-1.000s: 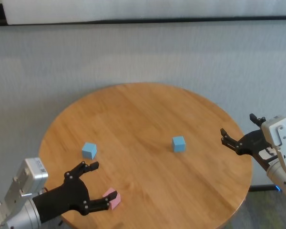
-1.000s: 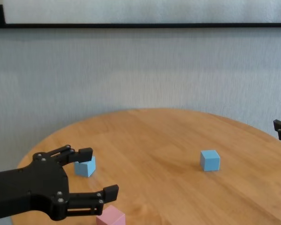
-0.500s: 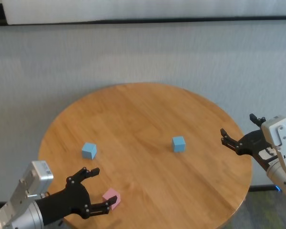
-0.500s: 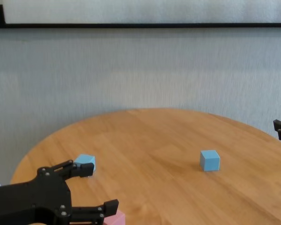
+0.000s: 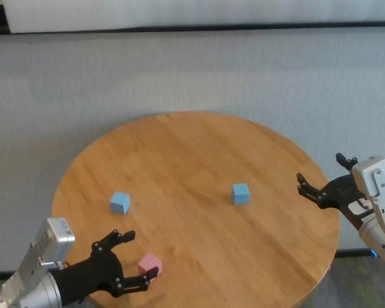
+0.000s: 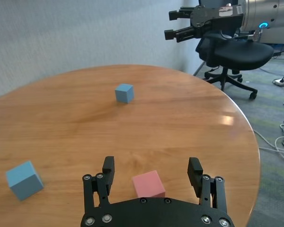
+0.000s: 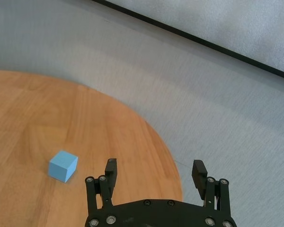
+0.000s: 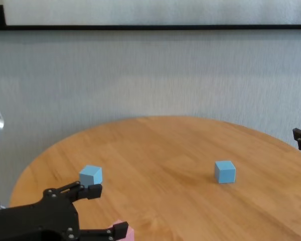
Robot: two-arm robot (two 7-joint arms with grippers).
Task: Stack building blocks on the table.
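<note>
Black left gripper [image 5: 131, 258] sits spread wide at our near left table [image 5: 192, 147] edge. Pink block [image 5: 149, 263] lies just ahead of it, between the fingertips, not touching that we can see. One blue block [image 5: 120, 202] sits farther in on the left, the other blue block [image 5: 240, 193] well apart, right of centre. Right gripper [image 5: 321, 178] hangs spread off the table's right edge, empty.

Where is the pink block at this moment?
In the head view, the pink block lies near the table's front edge, on the robot's left, between the open left pincer's fingertips.
</note>
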